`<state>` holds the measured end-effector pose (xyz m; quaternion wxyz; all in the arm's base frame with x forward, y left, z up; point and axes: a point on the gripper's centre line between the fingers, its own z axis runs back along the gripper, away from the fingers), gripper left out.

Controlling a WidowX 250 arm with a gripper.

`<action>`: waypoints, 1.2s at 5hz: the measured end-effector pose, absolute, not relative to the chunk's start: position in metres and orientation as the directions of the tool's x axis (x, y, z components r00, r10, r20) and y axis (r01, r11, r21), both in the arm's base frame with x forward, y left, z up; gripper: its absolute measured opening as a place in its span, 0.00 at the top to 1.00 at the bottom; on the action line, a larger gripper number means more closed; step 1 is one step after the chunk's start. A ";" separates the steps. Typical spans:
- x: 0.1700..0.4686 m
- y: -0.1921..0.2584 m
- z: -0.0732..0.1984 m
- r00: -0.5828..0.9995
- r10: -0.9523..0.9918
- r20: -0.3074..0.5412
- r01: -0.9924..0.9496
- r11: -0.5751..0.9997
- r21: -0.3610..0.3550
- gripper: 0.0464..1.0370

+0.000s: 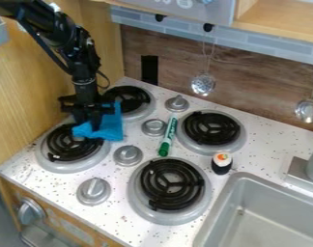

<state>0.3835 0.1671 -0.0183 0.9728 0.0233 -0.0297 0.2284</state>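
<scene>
The black gripper (89, 126) hangs down at the left of the stove, between the two left burners, and is shut on a blue cloth (109, 128). The cloth bunches up on the gripper's right side and spreads below it, over the edge of the front-left burner (64, 146). Behind the cloth is the back-left burner (125, 97). A green marker (167, 135) lies on the white stove top between the knobs and the back-right burner (212, 128).
A small black-and-white toy sushi roll (221, 163) stands between the right burners and the grey sink (233, 193). Metal knobs (128, 155) rise from the middle of the stove. Two metal ladles (203, 84) hang at the back wall. A wooden panel (30, 96) borders the left side.
</scene>
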 end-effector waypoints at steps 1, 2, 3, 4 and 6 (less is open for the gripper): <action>0.375 0.158 -0.009 0.902 0.426 0.072 -0.427 0.904 0.004 0.86; 0.373 0.154 0.015 0.906 0.403 0.130 -0.405 0.914 -0.013 0.90; 0.370 0.148 0.027 0.909 0.390 0.147 -0.389 0.920 -0.036 0.92; 0.361 0.138 0.036 0.920 0.368 0.137 -0.363 0.930 -0.063 0.92; 0.328 0.107 0.076 0.936 0.320 0.143 -0.299 0.942 -0.149 0.92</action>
